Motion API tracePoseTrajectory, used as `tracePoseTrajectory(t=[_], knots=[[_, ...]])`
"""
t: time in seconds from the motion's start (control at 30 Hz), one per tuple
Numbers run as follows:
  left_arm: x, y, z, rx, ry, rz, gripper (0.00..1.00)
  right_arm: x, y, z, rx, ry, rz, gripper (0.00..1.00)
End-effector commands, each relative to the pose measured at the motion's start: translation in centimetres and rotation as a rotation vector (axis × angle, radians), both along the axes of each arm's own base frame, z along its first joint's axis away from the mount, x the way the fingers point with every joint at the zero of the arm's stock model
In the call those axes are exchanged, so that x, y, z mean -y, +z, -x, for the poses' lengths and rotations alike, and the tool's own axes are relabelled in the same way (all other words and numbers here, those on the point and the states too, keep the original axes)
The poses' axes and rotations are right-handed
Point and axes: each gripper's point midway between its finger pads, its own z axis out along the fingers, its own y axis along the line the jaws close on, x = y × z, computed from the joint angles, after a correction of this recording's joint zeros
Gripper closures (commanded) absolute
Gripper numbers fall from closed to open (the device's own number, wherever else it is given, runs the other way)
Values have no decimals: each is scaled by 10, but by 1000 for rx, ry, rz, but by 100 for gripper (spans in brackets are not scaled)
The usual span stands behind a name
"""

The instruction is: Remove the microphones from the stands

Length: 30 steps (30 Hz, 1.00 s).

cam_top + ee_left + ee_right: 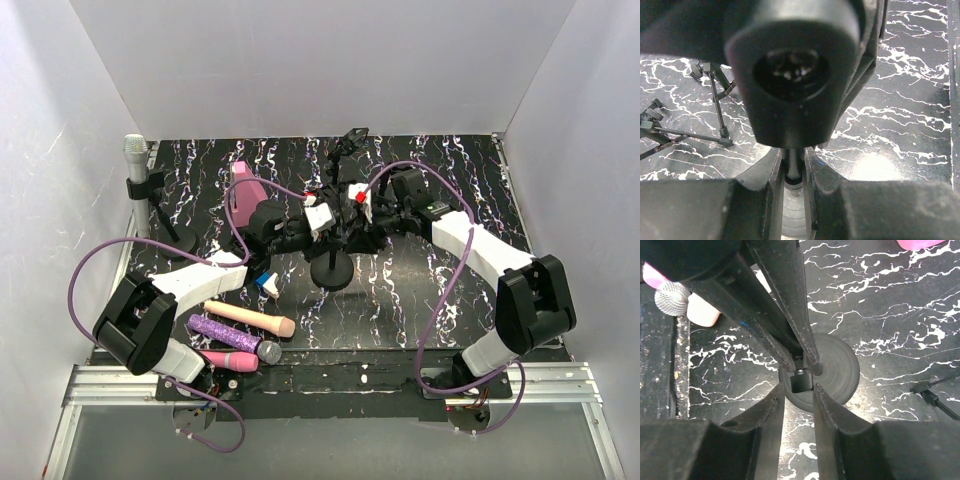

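**A:** Status of the removal?

**B:** Not completed, by my reading. Both arms meet over the black round-based stand [332, 272] in the middle of the black, white-veined surface [450, 170]. The left fingers [825, 200] are pressed together on the stand's thin black pole [792, 167]. I take that as bracing.

**A:** And the microphone?

**B:** Just above that clamp sits a bulky black rounded body with a circular socket [795, 75]. It is probably the microphone's butt end, seated on the stand, but it could equally be the clip. I cannot tell which, and from overhead the arms cover it.

**A:** Right side?

**B:** The right fingers [765, 440] stand apart, pointing down toward the round base [837, 370], with a black part of the stand between them. They have no grip on the microphone.

**A:** Other microphones?

**B:** A grey microphone [135, 158] stands upright in a clip stand [172, 238] at the far left, well apart from both arms. A peach microphone [250, 318], a glittery purple microphone [222, 330] and a pink microphone [228, 358] lie loose near the left arm.

**A:** Remaining steps?

**B:** Grip the microphone, lift it clear, set it down.
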Motion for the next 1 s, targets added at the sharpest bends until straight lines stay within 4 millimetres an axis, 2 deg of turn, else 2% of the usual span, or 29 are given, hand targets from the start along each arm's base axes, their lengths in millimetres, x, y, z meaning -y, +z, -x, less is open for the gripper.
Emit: tracePoseTrajectory(t=[0.0, 0.1, 0.2, 0.23, 0.3, 0.33, 0.4, 0.43, 0.53, 0.6, 0.67, 0.7, 0.73, 0.77, 0.87, 0.97], knots=[[4, 16, 7, 32, -32, 24, 100, -6, 16, 3, 192, 40, -28, 67], [4, 16, 6, 22, -22, 24, 100, -11, 20, 0, 411, 29, -29, 73], [4, 16, 4, 12, -9, 27, 100, -14, 25, 3, 734, 66, -31, 77], [3, 16, 3, 10, -2, 30, 100, -14, 21, 8, 856, 109, -20, 79], [4, 16, 2, 4, 7, 32, 100, -12, 9, 15, 1078, 166, 9, 90], [4, 17, 2, 0, 8, 33, 100, -15, 16, 17, 1221, 178, -23, 92], [4, 17, 1, -2, 7, 35, 100, -8, -3, 29, 1345, 249, -15, 92], [4, 16, 1, -5, 7, 35, 100, -5, -12, 33, 1359, 268, -8, 86], [4, 16, 1, -8, 13, 35, 100, 1, -30, 39, 1351, 332, 47, 57], [3, 15, 0, -7, 19, 34, 100, 5, -39, 46, 1353, 363, 54, 48], [3, 16, -1, -7, 26, 32, 97, 11, -50, 58, 1353, 429, 64, 47], [2, 15, -1, -8, 29, 28, 92, 14, -55, 64, 1339, 451, 68, 47], [2, 16, -1, -7, 30, 29, 85, 19, -63, 71, 1310, 487, 83, 47], [1, 17, -1, -5, 35, 29, 74, 22, -67, 77, 1290, 511, 88, 48], [-4, 21, -4, 0, 77, 33, 48, 30, -73, 91, 1282, 535, 80, 47], [-8, 25, -1, 14, 73, 21, 41, 36, -71, 97, 1297, 530, 77, 46]])
